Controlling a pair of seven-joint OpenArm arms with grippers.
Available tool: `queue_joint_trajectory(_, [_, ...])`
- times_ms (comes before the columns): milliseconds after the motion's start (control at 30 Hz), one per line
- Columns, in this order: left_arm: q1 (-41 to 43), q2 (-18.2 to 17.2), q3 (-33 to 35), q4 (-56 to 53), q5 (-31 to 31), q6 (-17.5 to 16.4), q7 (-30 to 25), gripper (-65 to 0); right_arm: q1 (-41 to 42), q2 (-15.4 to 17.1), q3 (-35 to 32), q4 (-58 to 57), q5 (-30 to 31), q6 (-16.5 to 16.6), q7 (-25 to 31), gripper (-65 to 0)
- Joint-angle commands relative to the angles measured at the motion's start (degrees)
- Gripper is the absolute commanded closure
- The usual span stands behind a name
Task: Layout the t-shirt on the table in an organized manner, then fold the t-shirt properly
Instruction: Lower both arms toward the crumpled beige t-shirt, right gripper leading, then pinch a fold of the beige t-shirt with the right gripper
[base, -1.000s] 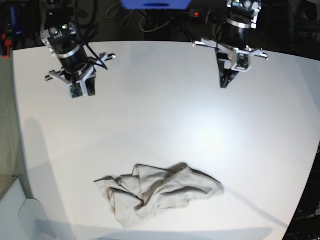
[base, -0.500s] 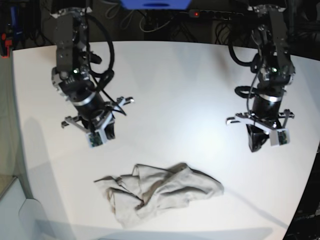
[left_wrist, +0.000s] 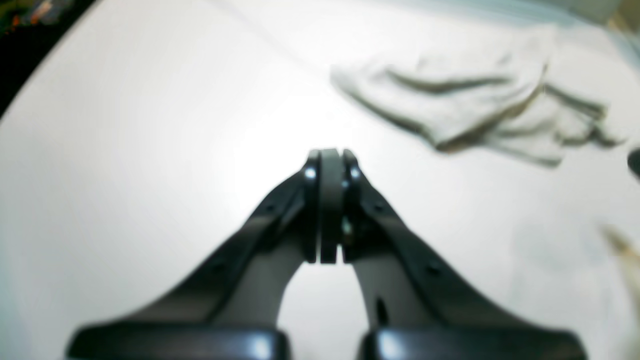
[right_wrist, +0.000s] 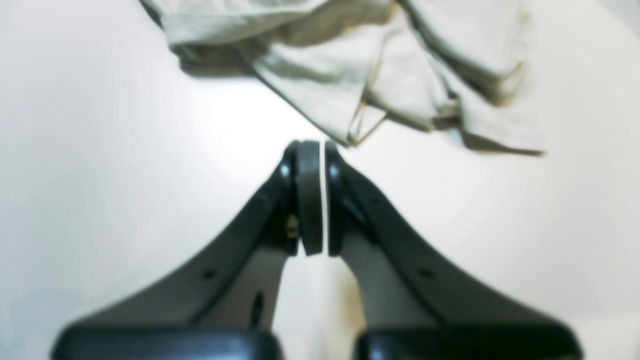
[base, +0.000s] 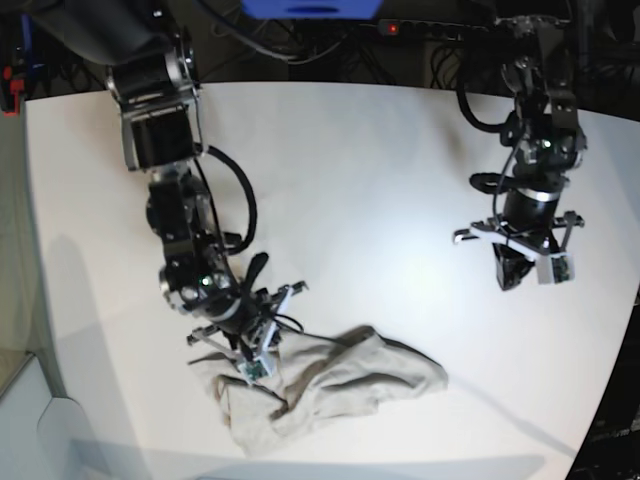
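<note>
White matte table (base: 350, 170) fills the base view, with dark clutter, cables and a blue object (base: 310, 8) along the top edge. The t-shirt (base: 330, 385) is beige, crumpled in a wrinkled heap at lower centre. My right gripper (base: 255, 355) is clenched empty at its upper-left edge; my left gripper (base: 505, 277) is clenched empty over bare table at right.

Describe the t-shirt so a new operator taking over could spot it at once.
Start from the large white table that fills the base view and look to its near edge, below the middle. There lies the t-shirt, a crumpled beige heap with deep folds, not yet spread out. It is the only cloth and the only soft, tan thing on the table; the right end effector hangs at its left part.
</note>
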Motion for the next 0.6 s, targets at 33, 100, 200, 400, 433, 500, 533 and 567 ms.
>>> queue_joint_trajectory(33, [-0.46, -0.37, -0.24, 1.02, -0.5, 0.34, -1.8, -0.1, 5.25, -0.65, 0.1, -6.1, 0.3, 2.01, 3.65, -1.9])
queue_joint_trajectory(100, [-0.02, -0.28, -0.24, 1.11, -0.58, 0.34, -1.8, -0.1, 8.41, -0.73, 0.1, -13.4, 0.3, 2.1, 6.47, -1.9])
queue_joint_trajectory(200, [0.15, 0.42, -0.24, 1.28, -0.58, 0.34, -1.8, -0.1, 12.46, -0.82, 0.1, -22.28, 0.3, 2.1, 12.44, -1.9])
queue_joint_trajectory(400, [0.15, 1.56, -0.24, 1.37, -0.23, 0.16, -1.8, -0.1, 17.2, -0.82, 0.28, -31.77, 0.3, 1.83, 18.86, -8.5])
queue_joint_trajectory(433, [0.15, 1.56, -0.24, 1.37, -0.41, 0.16, -1.8, -0.1, 17.64, -0.82, 0.28, -32.48, 0.3, 1.75, 19.39, -11.8])
queue_joint_trajectory(500, [0.15, 1.56, -0.24, 1.37, -0.41, 0.08, -1.8, -0.1, 17.64, -0.82, 0.28, -32.56, 0.3, 1.75, 19.74, -19.4])
queue_joint_trajectory(533, [0.15, 1.56, -0.24, 1.37, -0.41, 0.08, -1.8, -0.1, 17.64, -0.82, 0.28, -32.56, 0.3, 1.75, 19.74, -22.3])
queue_joint_trajectory(567, [0.15, 1.56, -0.24, 1.37, -0.5, 0.08, -1.8, -0.1, 17.64, -0.82, 0.37, -32.56, 0.3, 1.75, 19.92, -25.1])
